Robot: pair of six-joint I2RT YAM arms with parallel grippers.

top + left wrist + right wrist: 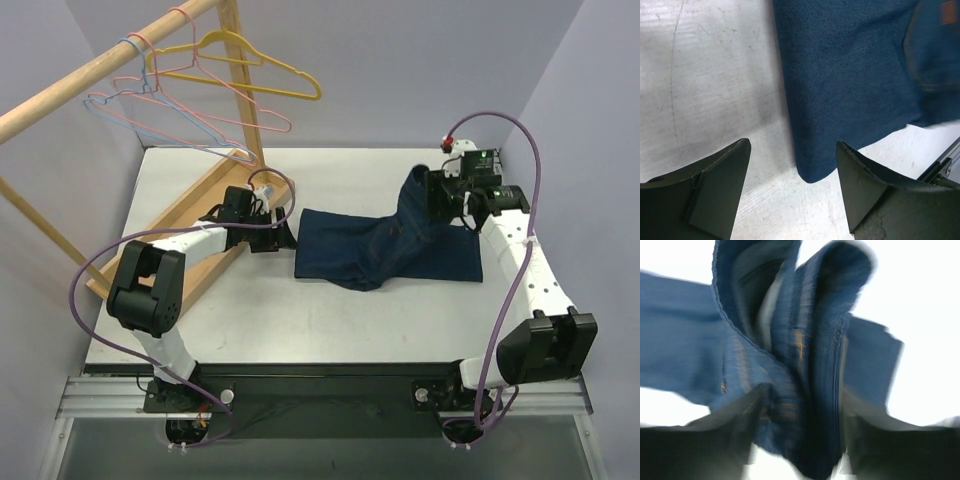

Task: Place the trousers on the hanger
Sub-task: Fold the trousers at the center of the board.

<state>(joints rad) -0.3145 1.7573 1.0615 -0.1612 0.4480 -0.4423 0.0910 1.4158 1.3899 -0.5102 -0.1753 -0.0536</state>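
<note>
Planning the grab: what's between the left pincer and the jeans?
Nothing; the left wrist view shows the jeans corner inside the gap of the open left pincer, with bare table beside it.

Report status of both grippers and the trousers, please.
Left gripper open, beside trousers on table. Right gripper: trousers bunched between jaws, grip unclear. Blue hanger on rail, untouched. Nothing in the way.

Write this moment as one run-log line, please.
left gripper: open, empty, at trousers edge | right gripper: releasing raised trousers fold | hanger: on rail, untouched
</note>
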